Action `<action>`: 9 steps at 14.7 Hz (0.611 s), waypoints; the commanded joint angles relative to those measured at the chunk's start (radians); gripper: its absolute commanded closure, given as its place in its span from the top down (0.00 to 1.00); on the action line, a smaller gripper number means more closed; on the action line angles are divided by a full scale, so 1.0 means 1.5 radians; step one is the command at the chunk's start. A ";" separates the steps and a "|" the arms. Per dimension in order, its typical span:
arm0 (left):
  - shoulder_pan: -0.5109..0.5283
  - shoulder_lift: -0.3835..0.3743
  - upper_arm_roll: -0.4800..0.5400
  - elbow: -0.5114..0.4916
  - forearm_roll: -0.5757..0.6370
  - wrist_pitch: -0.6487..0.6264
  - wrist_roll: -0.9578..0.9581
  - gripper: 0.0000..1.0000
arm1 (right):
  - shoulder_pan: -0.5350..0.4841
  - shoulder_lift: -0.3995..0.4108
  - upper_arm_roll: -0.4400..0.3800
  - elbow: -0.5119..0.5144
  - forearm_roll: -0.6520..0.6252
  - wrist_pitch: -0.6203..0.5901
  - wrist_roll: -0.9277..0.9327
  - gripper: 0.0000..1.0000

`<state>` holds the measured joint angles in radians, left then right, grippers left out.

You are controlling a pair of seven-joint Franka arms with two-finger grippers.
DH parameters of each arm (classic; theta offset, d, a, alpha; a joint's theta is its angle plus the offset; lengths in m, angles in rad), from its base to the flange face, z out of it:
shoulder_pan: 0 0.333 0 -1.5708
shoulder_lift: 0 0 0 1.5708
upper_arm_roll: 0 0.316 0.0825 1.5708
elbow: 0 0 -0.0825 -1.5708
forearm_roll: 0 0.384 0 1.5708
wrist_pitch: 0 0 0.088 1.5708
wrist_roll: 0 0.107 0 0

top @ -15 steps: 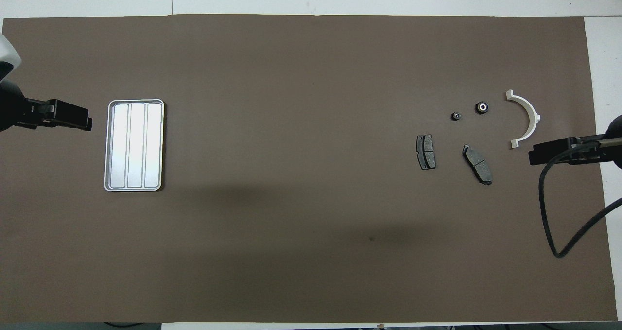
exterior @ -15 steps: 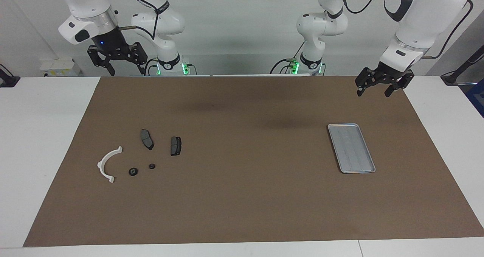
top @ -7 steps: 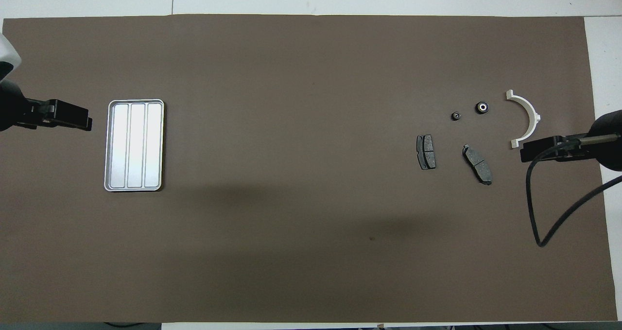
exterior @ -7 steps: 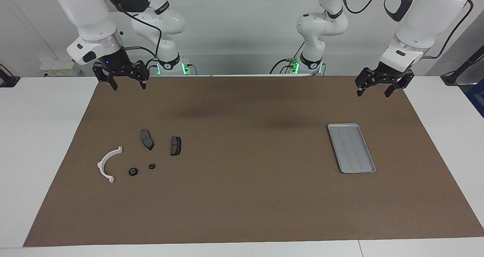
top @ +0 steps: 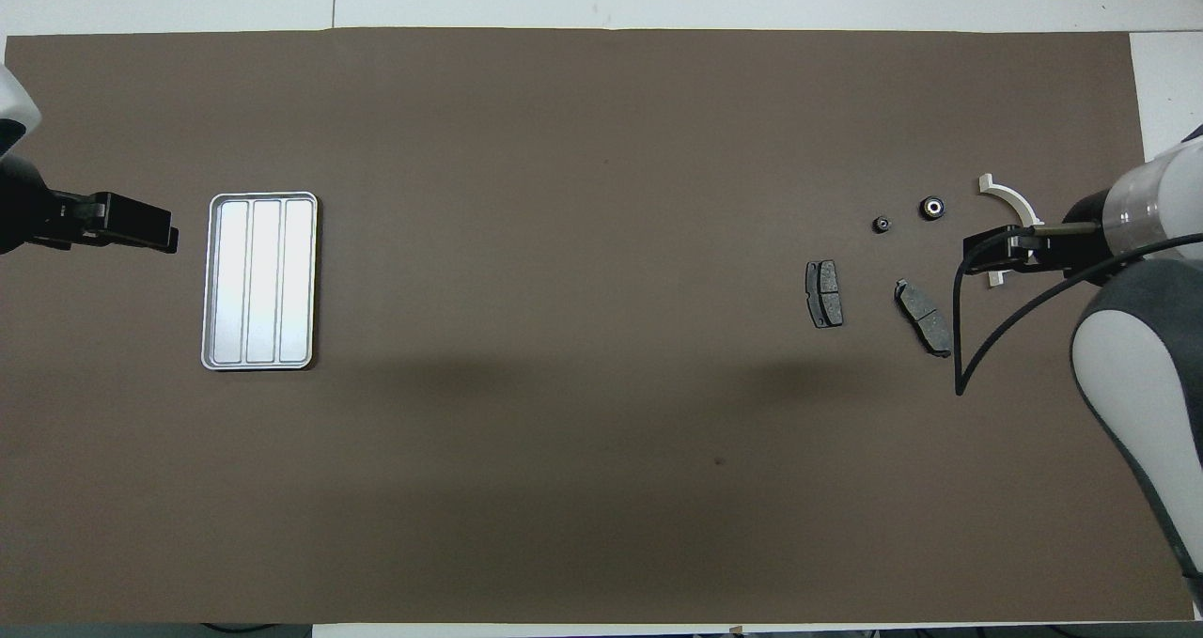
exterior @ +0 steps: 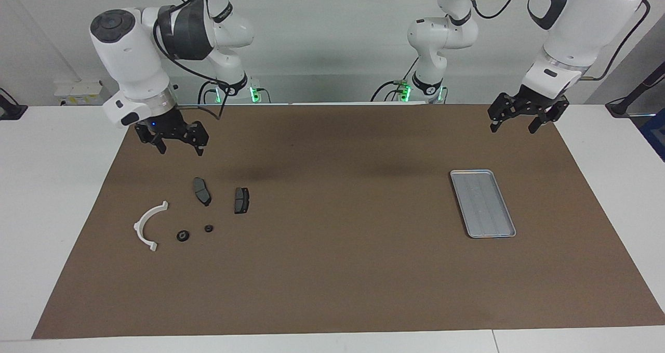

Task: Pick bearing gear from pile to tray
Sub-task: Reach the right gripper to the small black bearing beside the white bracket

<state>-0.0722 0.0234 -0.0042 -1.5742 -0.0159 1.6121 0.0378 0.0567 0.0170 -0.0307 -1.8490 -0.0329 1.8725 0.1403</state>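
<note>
The pile lies on the brown mat toward the right arm's end: a white curved arc (exterior: pixel 148 225) (top: pixel 1013 200), two dark grey pads (exterior: pixel 201 191) (exterior: pixel 241 200), and two small black round pieces (exterior: pixel 183 235) (exterior: pixel 209 229), also seen from overhead (top: pixel 931 208) (top: pixel 882 224). My right gripper (exterior: pixel 181 150) (top: pixel 982 251) is open and empty, up in the air over the pile's edge by the arc, whose middle it covers from overhead. The empty silver tray (exterior: pixel 483 203) (top: pixel 260 281) lies toward the left arm's end. My left gripper (exterior: pixel 511 129) (top: pixel 160 229) waits open, raised beside the tray.
The brown mat (exterior: pixel 332 280) covers most of the white table (exterior: pixel 52 197). The right arm's black cable (top: pixel 963 337) hangs over the mat beside one pad.
My right arm has come down and forward from its base toward the pile, its gripper now over the arc's middle. The left arm, tray and parts have not moved.
</note>
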 commanded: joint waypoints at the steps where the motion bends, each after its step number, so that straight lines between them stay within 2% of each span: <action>1: -0.002 -0.013 0.002 -0.013 -0.003 0.000 -0.004 1.00 | -0.005 0.043 0.006 -0.001 -0.021 0.041 0.046 1.00; 9: -0.002 -0.013 0.002 -0.013 -0.003 0.000 -0.004 1.00 | 0.000 0.156 0.007 0.000 -0.023 0.160 0.110 1.00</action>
<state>-0.0722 0.0234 -0.0042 -1.5742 -0.0159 1.6121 0.0378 0.0595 0.2173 -0.0284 -1.8526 -0.0512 2.0721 0.2535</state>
